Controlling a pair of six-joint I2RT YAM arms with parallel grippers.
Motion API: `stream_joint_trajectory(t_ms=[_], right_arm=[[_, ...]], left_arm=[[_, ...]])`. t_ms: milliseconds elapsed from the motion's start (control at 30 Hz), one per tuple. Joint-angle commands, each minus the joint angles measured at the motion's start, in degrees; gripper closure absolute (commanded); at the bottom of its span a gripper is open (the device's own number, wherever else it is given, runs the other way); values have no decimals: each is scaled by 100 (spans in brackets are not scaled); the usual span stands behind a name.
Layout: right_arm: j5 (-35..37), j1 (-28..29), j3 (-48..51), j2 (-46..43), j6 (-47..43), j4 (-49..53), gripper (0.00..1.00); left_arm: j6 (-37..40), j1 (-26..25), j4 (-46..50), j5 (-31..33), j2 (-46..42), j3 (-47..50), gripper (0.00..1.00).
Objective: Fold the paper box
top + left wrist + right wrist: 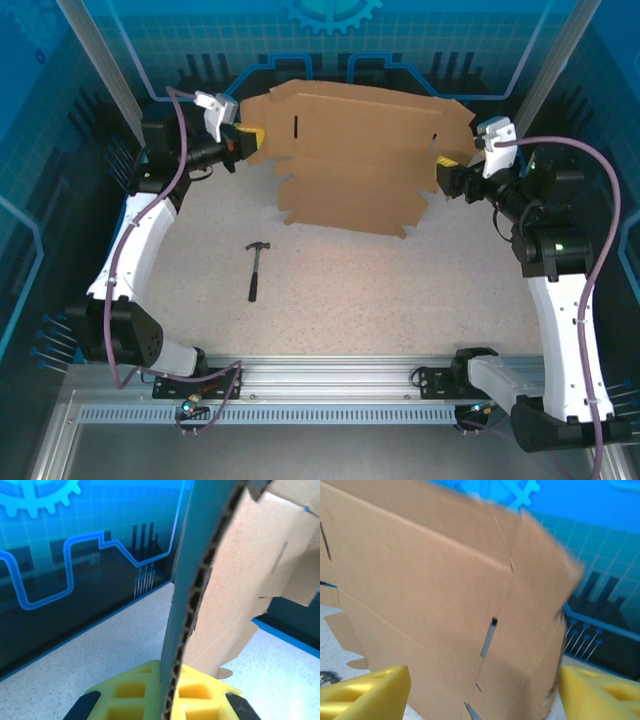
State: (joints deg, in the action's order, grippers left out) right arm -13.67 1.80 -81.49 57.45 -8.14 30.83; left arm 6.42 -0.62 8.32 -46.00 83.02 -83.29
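The paper box [360, 160] is a brown cardboard blank with flaps and slots, held up tilted at the back of the table. My left gripper [255, 137] is shut on its left edge. In the left wrist view the corrugated edge [200, 595] runs down between the yellow fingers [130, 692], which press on both faces at the gripper [167, 695]. My right gripper [440, 168] is at the blank's right edge. In the right wrist view its yellow fingers [370, 690] stand wide apart and open [485, 690], with the blank's slotted face [445, 595] in front of them.
A small black hammer [257, 268] lies on the speckled table [400, 300] in front of the blank, left of centre. Blue printed walls [60, 120] close in the back and both sides. An aluminium rail [330, 375] runs along the near edge.
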Motion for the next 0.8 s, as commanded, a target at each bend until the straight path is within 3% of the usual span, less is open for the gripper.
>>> stream_joint_trajectory(t_ms=[0,167,467,767], right_arm=[[-321,90,-368,-72,-671,-272,21],[-74,428,-784,71,-1413,-152,18],[-1612,679,-2362,1486,-2816,977,15],[-2227,689,-4534,3447,-3682,2336,14]], left_arm=[[707,36,525,-492,-74,-124,100],[968,28,622,-583,-77,-153,100],[1537,27,1042,-937,-50,-274,100],[1576,-8,1112,-1042,-71,-355,100]])
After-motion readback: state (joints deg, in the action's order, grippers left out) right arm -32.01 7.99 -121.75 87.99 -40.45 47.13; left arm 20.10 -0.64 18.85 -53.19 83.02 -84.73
